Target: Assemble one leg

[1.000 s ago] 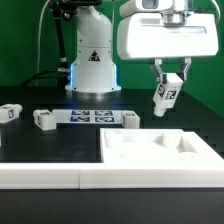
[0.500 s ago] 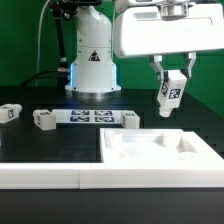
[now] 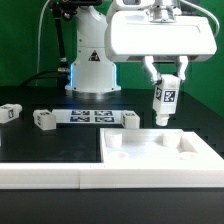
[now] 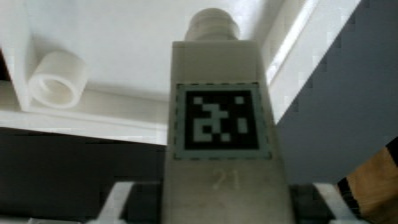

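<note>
The small white oblong plastic leg bears a black-and-white square patterned tag. The large square tray-like plastic panel is plain white, the flat desk black. The thin white marker board shows black-and-white tags.

Robotics lab bench. White robot arm stands at the back of a black table. Marker board with tags lying flat, cables behind.

hand aloft, pointing down, clamped tight
</note>
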Robot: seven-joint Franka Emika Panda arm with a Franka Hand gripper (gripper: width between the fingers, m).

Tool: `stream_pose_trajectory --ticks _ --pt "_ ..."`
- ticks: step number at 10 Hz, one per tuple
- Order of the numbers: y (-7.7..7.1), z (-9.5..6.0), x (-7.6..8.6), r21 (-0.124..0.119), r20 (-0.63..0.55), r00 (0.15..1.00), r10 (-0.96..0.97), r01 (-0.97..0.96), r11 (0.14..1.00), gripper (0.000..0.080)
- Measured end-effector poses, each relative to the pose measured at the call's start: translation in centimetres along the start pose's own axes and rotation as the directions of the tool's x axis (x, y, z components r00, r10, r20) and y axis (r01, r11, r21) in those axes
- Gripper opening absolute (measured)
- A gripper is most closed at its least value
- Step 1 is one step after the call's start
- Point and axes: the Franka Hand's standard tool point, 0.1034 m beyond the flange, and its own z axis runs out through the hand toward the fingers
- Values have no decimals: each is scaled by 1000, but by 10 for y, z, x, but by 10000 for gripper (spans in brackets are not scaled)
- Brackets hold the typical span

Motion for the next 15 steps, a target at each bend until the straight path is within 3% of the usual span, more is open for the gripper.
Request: stream_pose_trajectory --ticks 2,4,8,9,13,15 --pt "-2 11 26 8 -21 1000 2 -2 1000 291" --pt "-1 27 38 8 -44 999 2 -2 1000 291" --pt "-2 27 34 7 -50 999 1 -1 1000 291" --pt "-5 27 23 6 -50 999 -4 4 1000 291" --pt "2 50 34 8 -48 999 5 -5 1000 291" --pt "1 57 31 11 -41 999 6 -6 1000 291"
